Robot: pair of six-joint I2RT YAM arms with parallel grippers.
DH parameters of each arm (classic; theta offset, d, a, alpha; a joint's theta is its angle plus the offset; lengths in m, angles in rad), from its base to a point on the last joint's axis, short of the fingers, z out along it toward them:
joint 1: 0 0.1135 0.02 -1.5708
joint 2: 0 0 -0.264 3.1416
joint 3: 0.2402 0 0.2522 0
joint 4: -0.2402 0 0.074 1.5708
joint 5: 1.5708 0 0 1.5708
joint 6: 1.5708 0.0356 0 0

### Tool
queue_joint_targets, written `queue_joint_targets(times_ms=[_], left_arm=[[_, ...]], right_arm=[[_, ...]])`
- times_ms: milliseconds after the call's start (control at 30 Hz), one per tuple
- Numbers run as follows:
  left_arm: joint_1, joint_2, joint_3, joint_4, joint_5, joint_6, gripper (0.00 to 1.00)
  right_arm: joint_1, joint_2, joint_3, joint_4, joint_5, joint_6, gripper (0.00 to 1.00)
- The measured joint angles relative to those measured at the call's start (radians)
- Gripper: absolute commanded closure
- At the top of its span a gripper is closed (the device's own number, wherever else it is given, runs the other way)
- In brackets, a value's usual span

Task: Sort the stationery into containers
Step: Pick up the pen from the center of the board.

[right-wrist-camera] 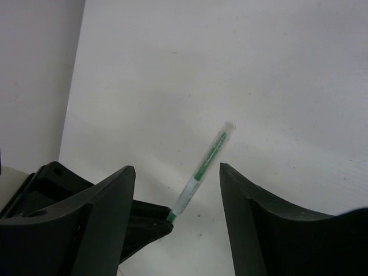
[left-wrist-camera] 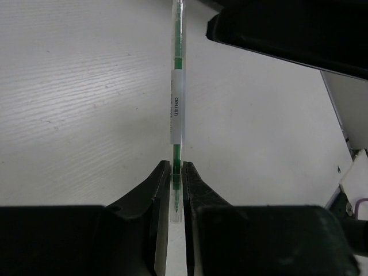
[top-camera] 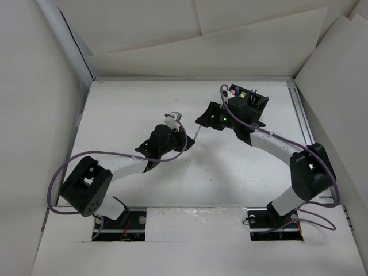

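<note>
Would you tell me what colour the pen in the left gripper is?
The pen is translucent with a green core; left wrist view.

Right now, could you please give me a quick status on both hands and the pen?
Left hand shut on green pen. Right hand open, facing the pen, not touching. Black box just beyond it, partly hidden.

The top camera looks steeply down on the whole table (top-camera: 144,109) from behind the bases (top-camera: 123,221) (along the frame's bottom edge). Each wrist camera peers closely past its own fingers (left-wrist-camera: 161,190). Both catch the pen (left-wrist-camera: 177,109) mid-frame, as does the top view.
</note>
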Motion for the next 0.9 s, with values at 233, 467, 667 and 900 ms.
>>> queue_joint_targets(times_ms=[233,467,667,900], left_arm=[[0.001,-0.054,-0.051,0.059,0.061,-0.018,1.00],[0.002,-0.087,-0.078,0.090,0.068,-0.029,1.00],[-0.003,-0.110,-0.097,0.119,0.087,-0.032,1.00],[-0.004,-0.114,-0.098,0.126,0.094,-0.033,1.00]], right_arm=[[-0.007,0.045,0.000,0.028,-0.035,0.043,0.42],[-0.008,0.045,-0.005,0.046,-0.036,0.082,0.45],[-0.008,0.045,-0.037,0.048,-0.014,0.098,0.45],[-0.008,0.045,-0.045,0.068,-0.022,0.124,0.82]])
